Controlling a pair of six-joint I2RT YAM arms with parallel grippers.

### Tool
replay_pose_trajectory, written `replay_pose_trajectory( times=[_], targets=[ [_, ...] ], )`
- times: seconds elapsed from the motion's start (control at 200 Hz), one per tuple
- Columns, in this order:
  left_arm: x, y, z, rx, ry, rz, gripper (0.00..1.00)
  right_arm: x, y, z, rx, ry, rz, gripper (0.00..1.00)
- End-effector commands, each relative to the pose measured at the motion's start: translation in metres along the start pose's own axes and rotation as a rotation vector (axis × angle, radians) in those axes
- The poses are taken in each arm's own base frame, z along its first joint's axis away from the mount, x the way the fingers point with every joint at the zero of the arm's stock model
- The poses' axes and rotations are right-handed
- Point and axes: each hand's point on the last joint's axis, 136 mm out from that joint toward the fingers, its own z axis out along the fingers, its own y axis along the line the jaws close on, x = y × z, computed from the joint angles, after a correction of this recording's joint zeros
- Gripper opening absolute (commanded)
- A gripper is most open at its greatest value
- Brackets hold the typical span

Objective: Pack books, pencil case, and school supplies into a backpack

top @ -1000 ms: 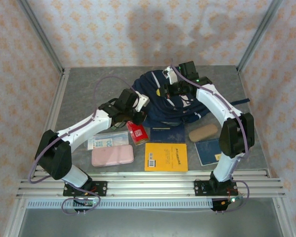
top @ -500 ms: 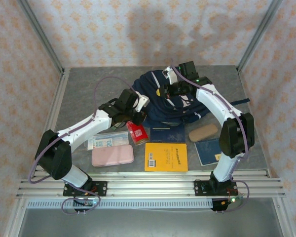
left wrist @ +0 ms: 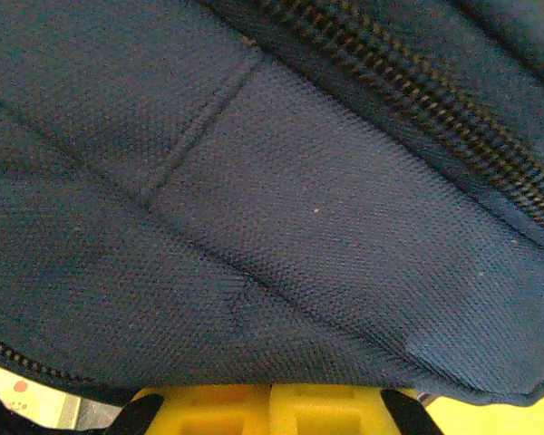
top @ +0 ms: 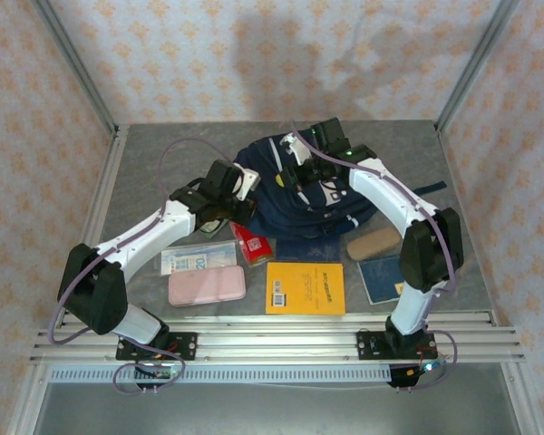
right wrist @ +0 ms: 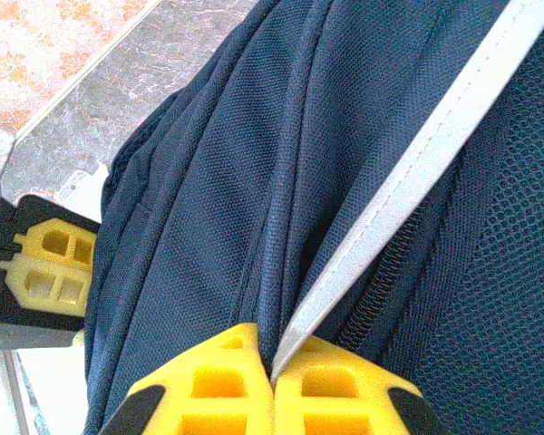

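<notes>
The backpack (top: 337, 205) lies at about 12 o'clock from the middle of the table (top: 145, 163), and I have both arms on it. The left gripper (top: 238, 193) sits at the bag's 9 o'clock edge. On its wrist camera the yellow fingers (left wrist: 218, 412) are clenched together, with the navy hem running right over their tips. The right gripper (top: 295, 172) is at roughly 11 o'clock on the bag, clamped on a fold of fabric beside a white stripe (right wrist: 417, 172).

The rest lies loose at the bag's 6 o'clock side. The red packet (top: 252, 243) and one navy book (top: 306, 246) are just against it. The tan piece (top: 374, 242) is at 5 o'clock, with a second navy book (top: 385, 276) nearer me. The orange-yellow book (top: 305, 287) lies near the front edge. The pencil case (top: 207, 285) is at 7 o'clock, just beside the pale blue packet (top: 197, 258).
</notes>
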Motion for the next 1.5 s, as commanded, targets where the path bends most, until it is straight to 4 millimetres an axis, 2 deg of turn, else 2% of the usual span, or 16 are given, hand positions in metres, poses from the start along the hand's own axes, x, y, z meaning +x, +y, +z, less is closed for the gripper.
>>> replay_pose_trajectory(
  times=[0.0,0.07,0.16,0.27,0.415,0.5,0.55,0.585,0.69,0.841,0.981,1.031,1.061,1.151,1.301,1.491],
  targets=[
    [-0.032,0.018,-0.012,-0.071,-0.089,-0.038,0.0,-0.015,0.016,-0.014,-0.016,-0.047,-0.115,0.0],
    [-0.03,0.008,-0.011,-0.015,-0.083,-0.05,0.0,-0.019,0.006,-0.014,0.044,-0.065,-0.105,0.0],
    [-0.028,-0.004,-0.009,0.059,-0.08,-0.08,0.0,-0.03,-0.01,-0.016,0.142,-0.115,-0.055,0.26],
    [-0.029,-0.023,-0.01,0.134,-0.094,-0.104,0.0,-0.052,-0.021,-0.032,0.247,-0.232,0.062,0.36],
    [-0.026,-0.047,-0.015,0.191,-0.095,-0.107,0.0,-0.057,-0.036,-0.077,0.434,-0.366,0.214,0.25],
    [-0.022,-0.057,-0.016,0.222,-0.1,-0.126,0.0,-0.041,-0.051,-0.111,0.578,-0.435,0.458,0.08],
    [-0.02,-0.063,-0.014,0.241,-0.104,-0.143,0.0,-0.027,-0.049,-0.121,0.584,-0.433,0.57,0.05],
    [-0.018,-0.068,-0.013,0.254,-0.103,-0.15,0.0,-0.016,-0.045,-0.123,0.573,-0.431,0.634,0.09],
    [-0.012,-0.08,-0.006,0.275,-0.093,-0.163,0.0,0.024,-0.036,-0.118,0.495,-0.472,0.89,0.28],
    [-0.01,-0.091,-0.002,0.301,-0.096,-0.19,0.0,0.099,-0.024,-0.102,0.481,-0.336,1.273,0.36],
    [-0.015,-0.103,-0.004,0.319,-0.098,-0.179,0.0,0.144,-0.002,-0.071,0.335,-0.24,1.55,0.48],
    [-0.017,-0.106,-0.005,0.32,-0.098,-0.173,0.0,0.153,0.001,-0.063,0.319,-0.229,1.598,0.55],
    [-0.018,-0.107,-0.005,0.319,-0.099,-0.169,0.0,0.152,0.006,-0.067,0.305,-0.248,1.6,0.64],
    [-0.019,-0.111,-0.006,0.321,-0.102,-0.164,0.0,0.153,0.013,-0.066,0.27,-0.268,1.625,0.77],
    [-0.019,-0.117,-0.008,0.328,-0.101,-0.157,0.0,0.162,0.02,-0.062,0.242,-0.293,1.679,0.78],
    [-0.019,-0.125,-0.01,0.348,-0.105,-0.162,0.0,0.166,0.004,-0.048,0.205,-0.392,1.75,0.77]
  ],
)
